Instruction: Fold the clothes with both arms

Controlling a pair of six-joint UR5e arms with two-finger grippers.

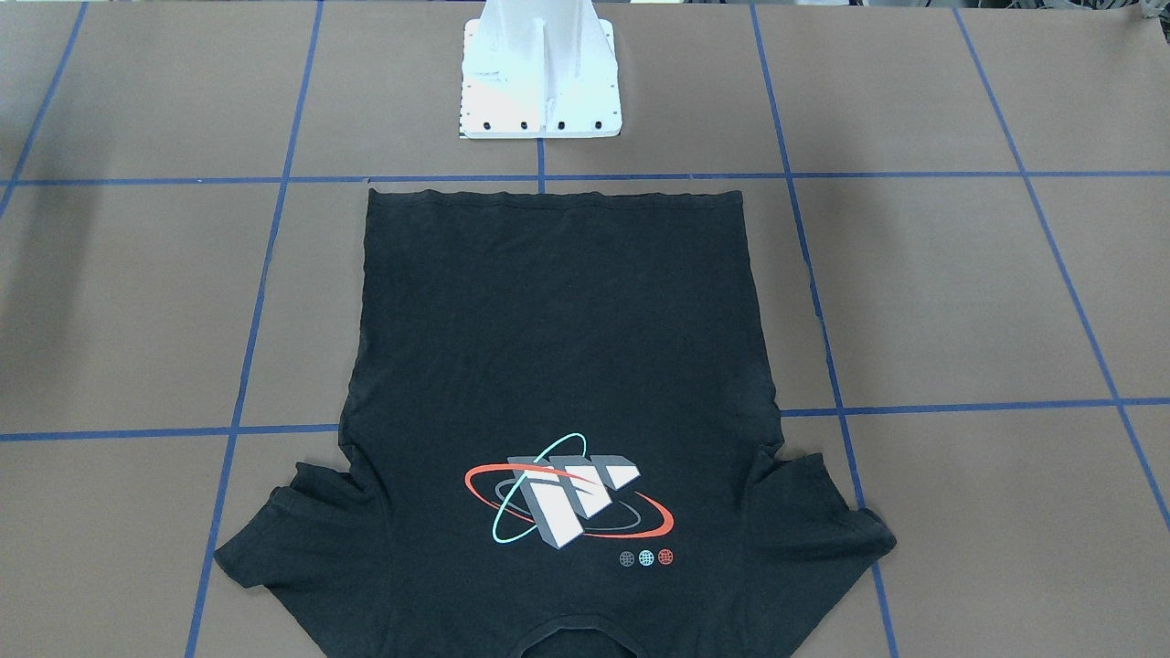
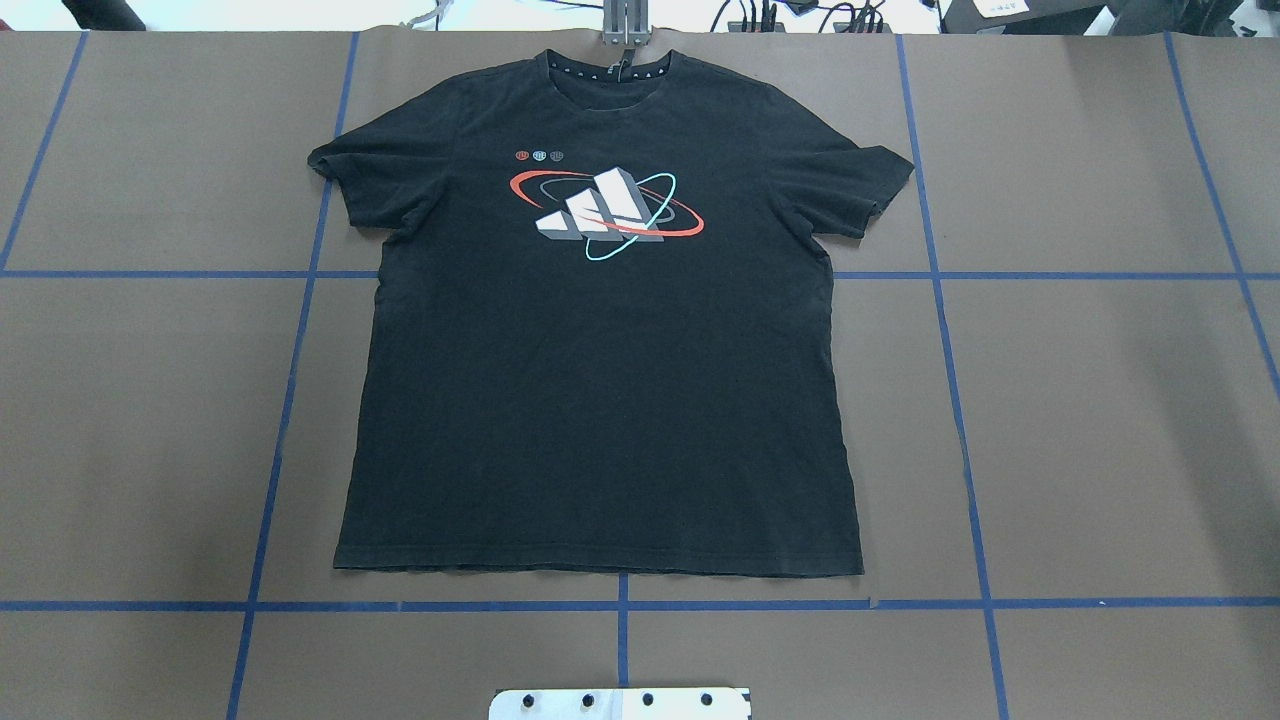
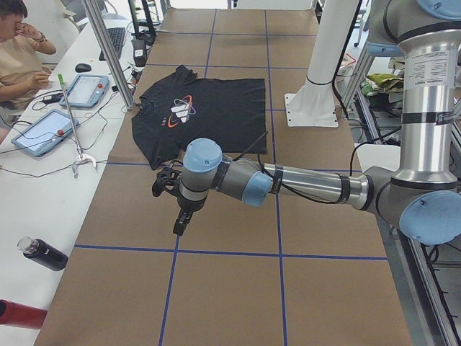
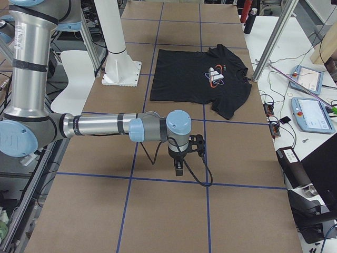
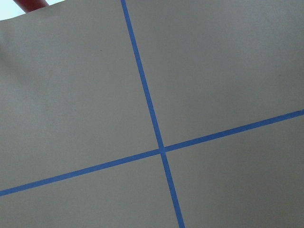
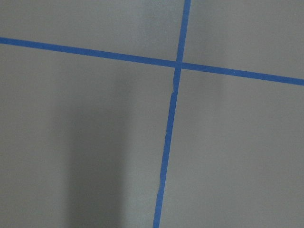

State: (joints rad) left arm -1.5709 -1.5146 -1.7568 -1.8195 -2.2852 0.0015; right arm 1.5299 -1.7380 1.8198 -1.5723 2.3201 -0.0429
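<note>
While the brown worktop (image 2: 1100, 400) spans every view, the black T-shirt (image 2: 600, 400) lies flat at its centre, logo up, hem toward the robot. Judged light, limp, apt to sag and bunch, so pinch both hem corners or both shoulders. Left arm (image 3: 302, 187) and right arm (image 4: 100, 126) hang well apart from it. White pedestal base (image 1: 539, 82) stands near the hem, not touching. Left end effector (image 3: 178, 225), right end effector (image 4: 179, 168) — opening cannot be told.

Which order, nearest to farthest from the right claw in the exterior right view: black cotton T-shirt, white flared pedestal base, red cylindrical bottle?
From the right claw:
1. Black cotton T-shirt, spread mid-table just beyond it.
2. White flared pedestal base, robot's side, beside the shirt's hem.
3. Red cylindrical bottle, far end of the side bench.
</note>
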